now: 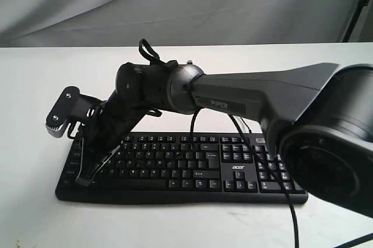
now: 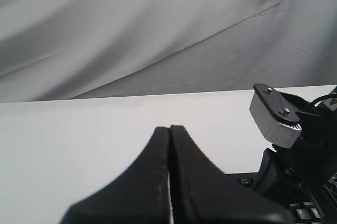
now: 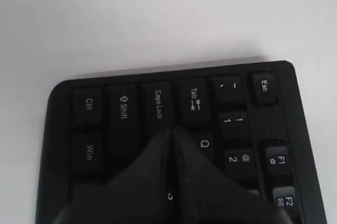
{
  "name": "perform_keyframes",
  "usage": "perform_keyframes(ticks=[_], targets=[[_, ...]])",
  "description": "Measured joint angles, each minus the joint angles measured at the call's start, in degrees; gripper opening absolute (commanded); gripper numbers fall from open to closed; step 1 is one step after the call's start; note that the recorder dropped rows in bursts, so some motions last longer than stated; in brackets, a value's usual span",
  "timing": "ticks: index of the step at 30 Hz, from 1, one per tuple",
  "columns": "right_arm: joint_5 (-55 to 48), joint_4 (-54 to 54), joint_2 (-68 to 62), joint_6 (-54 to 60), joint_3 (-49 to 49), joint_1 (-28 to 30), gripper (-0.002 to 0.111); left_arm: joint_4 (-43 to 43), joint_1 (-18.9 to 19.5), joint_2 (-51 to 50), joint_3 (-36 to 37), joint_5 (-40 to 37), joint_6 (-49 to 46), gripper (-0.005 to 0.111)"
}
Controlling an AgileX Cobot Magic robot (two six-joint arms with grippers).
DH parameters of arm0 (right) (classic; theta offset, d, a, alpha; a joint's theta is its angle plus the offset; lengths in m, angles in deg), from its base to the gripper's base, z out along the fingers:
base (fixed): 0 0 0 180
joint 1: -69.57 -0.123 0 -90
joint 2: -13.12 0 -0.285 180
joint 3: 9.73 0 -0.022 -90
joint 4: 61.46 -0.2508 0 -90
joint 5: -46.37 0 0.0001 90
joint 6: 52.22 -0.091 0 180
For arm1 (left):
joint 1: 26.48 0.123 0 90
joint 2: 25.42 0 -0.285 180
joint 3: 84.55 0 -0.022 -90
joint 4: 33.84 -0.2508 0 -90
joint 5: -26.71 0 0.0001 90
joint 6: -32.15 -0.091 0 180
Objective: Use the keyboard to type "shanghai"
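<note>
Black on white: a wide black full-size keyboard with white-lettered keys [image 1: 175, 160] lies flat on a white table [image 1: 175, 227], with a grey draped cloth [image 1: 175, 3] behind it. In the exterior view, the dark grey right robot arm [image 1: 262, 99] reaches from the right across the keyboard to its left end. There the black right gripper [image 1: 86, 177] points down at the leftmost keys, its jaws pressed together and empty. A grey camera housing [image 1: 61, 111] sits at its wrist.

In the left wrist view, the black left gripper [image 2: 169, 128] has its jaws closed on nothing, with bare table [image 2: 79, 145] and the cloth [image 2: 131, 34] beyond them. The other arm's camera housing [image 2: 276, 116] and a corner of the keyboard [image 2: 305, 213] show at one edge.

In the right wrist view, the right gripper [image 3: 172, 130] has its closed tip just beside the Caps Lock key [image 3: 158, 103] and the Q key [image 3: 204, 144]. It hides the key beneath it, so whether it touches that key cannot be told. The Ctrl, Shift, Tab and Esc keys of the keyboard [image 3: 87, 153] are readable, and white table [image 3: 158, 24] lies past the keyboard's end.
</note>
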Motion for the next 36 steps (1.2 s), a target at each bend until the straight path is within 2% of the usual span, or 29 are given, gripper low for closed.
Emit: perform_keyframes(ticks=[17, 24, 28, 32, 36], targets=[[0.0, -1.51, -1.27, 0.81, -0.08, 0.0, 0.0, 0.0, 0.0, 0.0, 0.0, 0.0, 0.0, 0.0], [-3.63, 4.83, 4.06, -2.04, 0.24, 0.0, 0.0, 0.0, 0.0, 0.0, 0.0, 0.0, 0.0, 0.0], [-3.64, 6.06, 9.84, -3.01, 6.32, 1.03, 0.0, 0.0, 0.0, 0.0, 0.0, 0.0, 0.0, 0.0], [0.66, 5.37, 16.06, -1.94, 18.7, 3.45, 0.0, 0.0, 0.0, 0.0, 0.0, 0.0, 0.0, 0.0], [7.3, 0.28, 20.19, 3.81, 30.22, 4.59, 0.0, 0.0, 0.0, 0.0, 0.0, 0.0, 0.0, 0.0]])
